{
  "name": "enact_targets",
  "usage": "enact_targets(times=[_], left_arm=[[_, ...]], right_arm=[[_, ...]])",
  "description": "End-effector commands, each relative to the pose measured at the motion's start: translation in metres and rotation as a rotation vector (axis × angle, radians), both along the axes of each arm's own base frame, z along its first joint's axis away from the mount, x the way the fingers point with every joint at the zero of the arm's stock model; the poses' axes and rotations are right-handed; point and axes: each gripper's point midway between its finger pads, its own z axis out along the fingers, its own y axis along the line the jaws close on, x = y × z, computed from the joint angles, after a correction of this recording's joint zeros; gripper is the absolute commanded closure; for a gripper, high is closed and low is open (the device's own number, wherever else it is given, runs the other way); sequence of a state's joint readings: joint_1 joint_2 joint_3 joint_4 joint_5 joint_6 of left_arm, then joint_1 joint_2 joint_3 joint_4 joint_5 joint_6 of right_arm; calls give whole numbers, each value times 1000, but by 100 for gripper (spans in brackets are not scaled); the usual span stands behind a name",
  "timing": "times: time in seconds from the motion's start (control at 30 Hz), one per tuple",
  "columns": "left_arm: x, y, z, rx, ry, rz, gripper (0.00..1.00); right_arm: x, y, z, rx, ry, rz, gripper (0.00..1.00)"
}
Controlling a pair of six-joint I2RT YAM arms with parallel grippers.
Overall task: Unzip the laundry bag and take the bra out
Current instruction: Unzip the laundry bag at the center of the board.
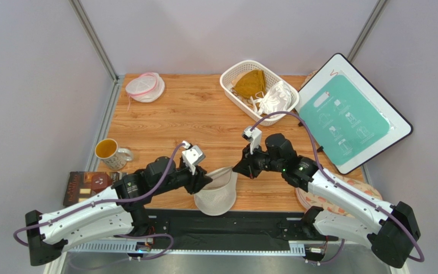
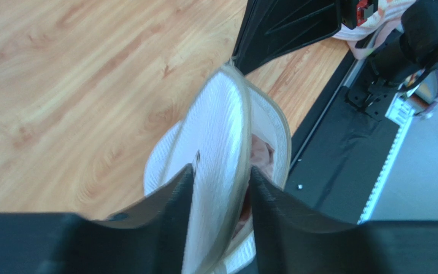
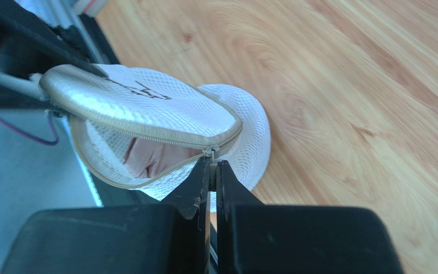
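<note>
The laundry bag [image 3: 147, 111] is a whitish mesh drum with a beige zipper running round the rim of 1 flat round end. It sits at the near edge of the wooden table [image 1: 193, 114], between the 2 arms and partly over the black strip at the table's front. The zipper is open along part of the rim, so the round end lifts like a lid. Through the gap the dusty-pink bra [image 3: 153, 157] shows inside the bag.

The right gripper [image 3: 212, 162] is clenched, its 2 fingertips pressed together on the small metal zipper pull [image 3: 211, 152] at the end of the open stretch.

The left gripper [image 2: 218, 174] has its fingers [image 2: 175, 200] parted on either side of the lifted round end. The mesh fills the space between them, and from the wrist view it cannot be told whether they pinch it or only flank it.
</note>
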State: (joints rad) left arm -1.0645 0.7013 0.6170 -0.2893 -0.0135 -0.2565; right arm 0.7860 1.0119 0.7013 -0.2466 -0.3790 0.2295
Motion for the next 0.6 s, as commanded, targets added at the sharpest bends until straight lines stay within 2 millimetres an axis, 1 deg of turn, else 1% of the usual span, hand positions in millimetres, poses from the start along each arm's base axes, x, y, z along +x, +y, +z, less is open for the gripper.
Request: enact_targets(times=[0.0,0.03,0.07,0.1,0.13,0.17,0.2,0.23,0.27,0.3,0.33,0.37,0.4,0.43,0.47,0.5,0.57], left_arm=[[2,3,7,11,-5,18,42],[4,0,16,-6,-15,16,38],[5,-3,15,5,-10,14,25],[5,-6,17,8,-12,5,24],[7,-11,27,-8,-22,-1,17],[9,-16,24,9,-12,-7,16],[10,-20,26,9,-12,-15,16],[13,-26,36,-7,-23,-16,16],[16,-32,32,10,-14,-16,16],[15,-38,35,3,-8,-39,16],[18,-43,42,-5,-14,-41,16],[21,-50,35,20,3,-42,16],[22,-53,34,29,8,-46,16],[25,-57,38,29,6,-46,16],[26,-62,30,52,23,-53,16],[27,-66,31,52,24,-58,16],[29,-69,24,70,38,-55,18]], right_arm=[[16,-14,-6,-52,-17,-85,100],[16,-14,-6,-52,-15,-84,100],[15,-13,-5,-44,-11,-80,100],[14,-12,-6,-42,-8,-77,100],[14,-12,-5,-37,-9,-75,100],[14,-11,-4,-33,-8,-72,100],[14,-11,-3,-31,-10,-70,100],[14,-11,-4,-32,-9,-70,100],[14,-11,-4,-31,-7,-69,100],[13,-10,-3,-28,-8,-66,100],[13,-10,-4,-31,-6,-64,100],[12,-10,-3,-27,-8,-62,100],[12,-11,-3,-29,-8,-61,100],[12,-11,-2,-25,-10,-63,100],[11,-11,-1,-21,-13,-61,100],[11,-11,0,-21,-15,-60,100],[10,-12,0,-21,-14,-60,100]])
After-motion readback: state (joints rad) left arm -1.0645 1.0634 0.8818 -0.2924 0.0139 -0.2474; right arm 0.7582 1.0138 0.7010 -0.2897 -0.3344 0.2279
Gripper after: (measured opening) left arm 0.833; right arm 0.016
